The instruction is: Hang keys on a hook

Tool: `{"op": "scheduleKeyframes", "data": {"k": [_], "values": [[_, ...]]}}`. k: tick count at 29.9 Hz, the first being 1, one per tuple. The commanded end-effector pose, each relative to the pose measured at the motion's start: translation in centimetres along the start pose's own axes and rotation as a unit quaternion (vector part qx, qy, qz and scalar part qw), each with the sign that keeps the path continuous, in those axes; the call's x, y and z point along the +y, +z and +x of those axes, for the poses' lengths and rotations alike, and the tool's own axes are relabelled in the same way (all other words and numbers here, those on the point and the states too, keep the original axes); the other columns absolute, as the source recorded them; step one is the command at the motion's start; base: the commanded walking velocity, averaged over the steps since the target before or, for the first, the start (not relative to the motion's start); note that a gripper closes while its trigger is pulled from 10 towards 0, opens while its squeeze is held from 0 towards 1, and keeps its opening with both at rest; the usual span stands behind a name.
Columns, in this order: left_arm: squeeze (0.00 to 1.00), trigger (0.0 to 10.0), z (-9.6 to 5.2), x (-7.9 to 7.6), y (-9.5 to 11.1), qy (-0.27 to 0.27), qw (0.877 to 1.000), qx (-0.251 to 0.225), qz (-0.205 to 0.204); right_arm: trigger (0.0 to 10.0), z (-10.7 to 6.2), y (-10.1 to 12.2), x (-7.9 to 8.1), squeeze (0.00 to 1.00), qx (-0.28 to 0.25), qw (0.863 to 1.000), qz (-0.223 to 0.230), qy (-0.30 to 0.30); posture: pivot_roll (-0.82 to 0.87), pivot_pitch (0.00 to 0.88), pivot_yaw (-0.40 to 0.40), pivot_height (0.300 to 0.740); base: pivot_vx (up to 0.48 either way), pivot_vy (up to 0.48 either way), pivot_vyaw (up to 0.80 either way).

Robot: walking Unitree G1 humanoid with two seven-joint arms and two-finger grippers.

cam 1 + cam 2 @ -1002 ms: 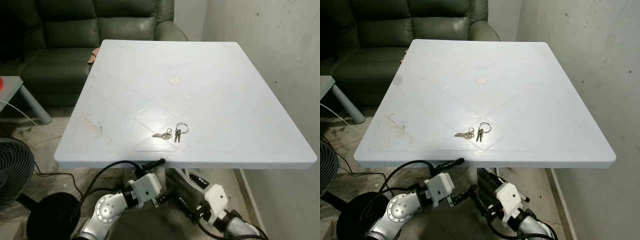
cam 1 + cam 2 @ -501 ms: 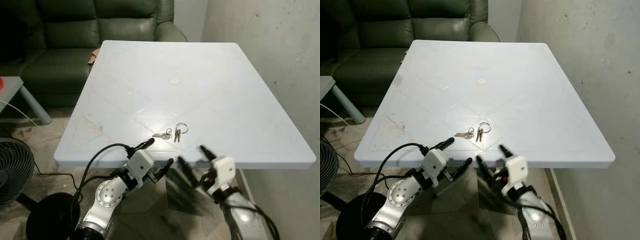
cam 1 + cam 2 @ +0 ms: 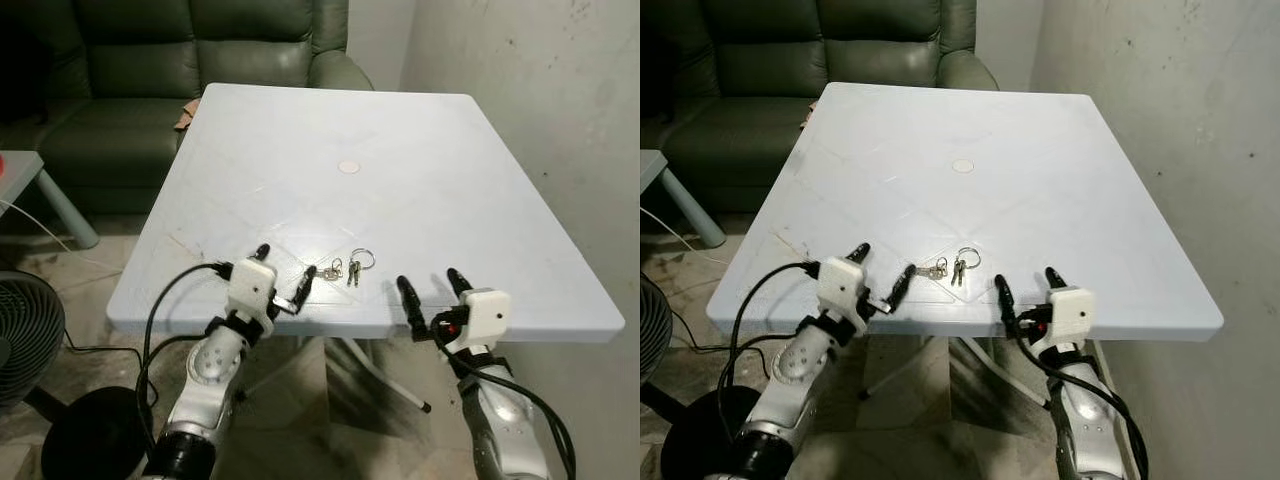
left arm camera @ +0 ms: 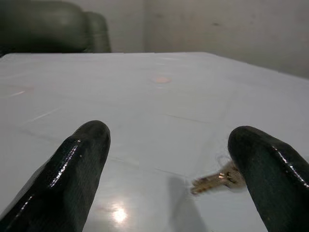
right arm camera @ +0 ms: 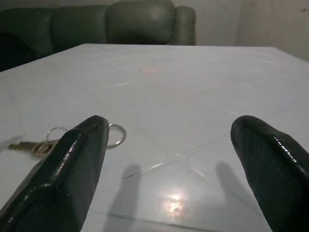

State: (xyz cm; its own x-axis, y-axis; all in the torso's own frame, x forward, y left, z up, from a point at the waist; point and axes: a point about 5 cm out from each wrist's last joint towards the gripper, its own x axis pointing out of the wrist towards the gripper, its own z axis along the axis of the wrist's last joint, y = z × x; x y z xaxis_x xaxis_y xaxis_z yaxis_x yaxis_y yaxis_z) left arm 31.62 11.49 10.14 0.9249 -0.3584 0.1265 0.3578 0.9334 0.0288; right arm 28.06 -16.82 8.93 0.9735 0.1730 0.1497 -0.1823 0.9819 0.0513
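clearly the keys lie flat on the white table, low and centre in the left eye view, strung roughly left to right with the ring toward the right. the left gripper, fingers spread wide with nothing between them, sits just left of the bunch, one fingertip nearly at the brass key. the right gripper, likewise spread wide, hovers lower right at the table edge, farther off. judged from this, the left arm is nearer.
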Motion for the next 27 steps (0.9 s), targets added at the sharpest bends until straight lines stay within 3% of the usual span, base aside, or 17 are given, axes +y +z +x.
{"op": "scheduleKeyframes", "data": {"k": [1,11,27], "values": [[0.00,10.0,0.1,0.8,-0.2,0.020,1.000,0.015,-0.005,10.0,0.2,0.9,-0.4,0.00,-0.013,1.000,-0.005,-0.010,-0.08,0.001,-0.047,0.740,0.000,0.000,0.00],[0.00,10.0,0.8,2.8,0.0,0.084,0.996,0.029,-0.023,10.0,-0.1,1.0,-0.9,0.00,-0.006,0.999,-0.016,-0.033,-0.09,0.009,-0.042,0.740,0.000,0.000,0.00],[0.00,10.0,1.3,2.6,0.5,0.078,0.995,0.024,-0.058,10.0,-0.4,1.4,-1.4,0.00,-0.003,0.996,-0.025,-0.080,-0.10,0.016,-0.041,0.740,0.000,0.000,0.00]]}}
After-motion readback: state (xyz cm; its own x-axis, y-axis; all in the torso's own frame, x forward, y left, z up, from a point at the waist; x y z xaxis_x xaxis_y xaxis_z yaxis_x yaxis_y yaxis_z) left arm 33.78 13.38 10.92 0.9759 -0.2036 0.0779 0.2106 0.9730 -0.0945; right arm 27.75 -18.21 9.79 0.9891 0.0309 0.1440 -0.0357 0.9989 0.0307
